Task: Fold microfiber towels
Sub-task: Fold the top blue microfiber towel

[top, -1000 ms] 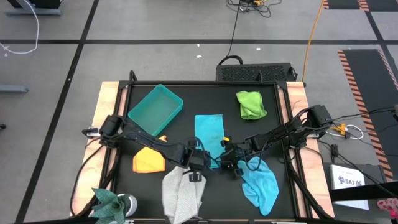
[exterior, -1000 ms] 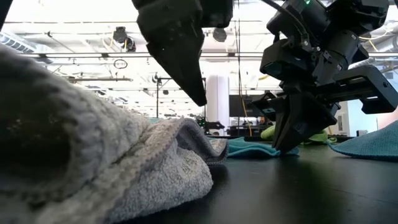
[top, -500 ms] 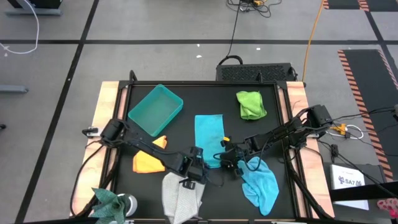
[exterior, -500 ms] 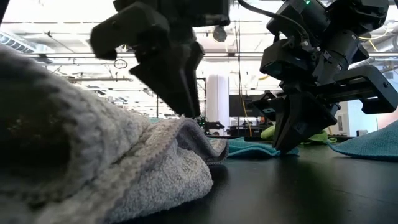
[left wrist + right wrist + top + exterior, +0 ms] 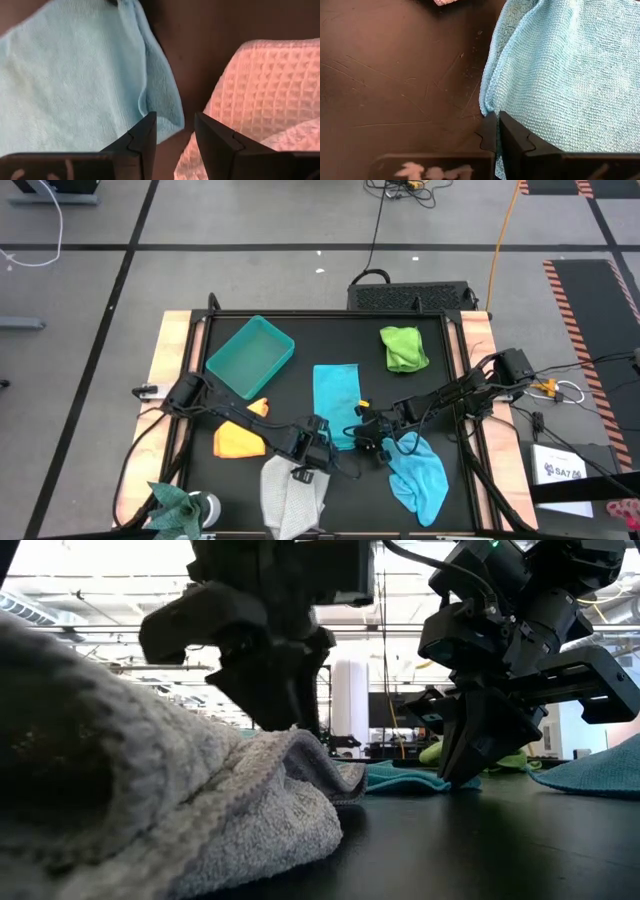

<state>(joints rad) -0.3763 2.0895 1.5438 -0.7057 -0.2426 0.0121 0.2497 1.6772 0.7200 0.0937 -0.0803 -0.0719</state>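
From above, we take the teal bin (image 5: 250,357) as our landmark. The orange-yellow towel (image 5: 238,438) lies just in front of it, the teal towel (image 5: 337,391) to its right, the lime green towel (image 5: 403,348) farther right near the back edge. The light grey towel (image 5: 292,496) sits at the front edge, well in front of the bin, and the light blue towel (image 5: 420,473) to the right of that. The left gripper (image 5: 303,467) hangs at the grey towel's back edge; the right gripper (image 5: 372,442) sits at the near corner of the teal towel.

From table height, the left gripper (image 5: 285,725) comes down behind the raised fold of the grey towel (image 5: 200,810), while the right gripper (image 5: 463,778) presses its tips at the table.

The left wrist view shows that pincer's fingers parted with the teal towel's corner between them, gripping nothing, the grey waffle cloth (image 5: 260,95) just beside one finger.

The right wrist view shows its fingers closed together at the edge of a blue cloth (image 5: 560,75); whether any cloth is pinched we cannot tell.

We judge the teal towel is the one in hand: next, the left pincer must go down onto its near left corner and close.
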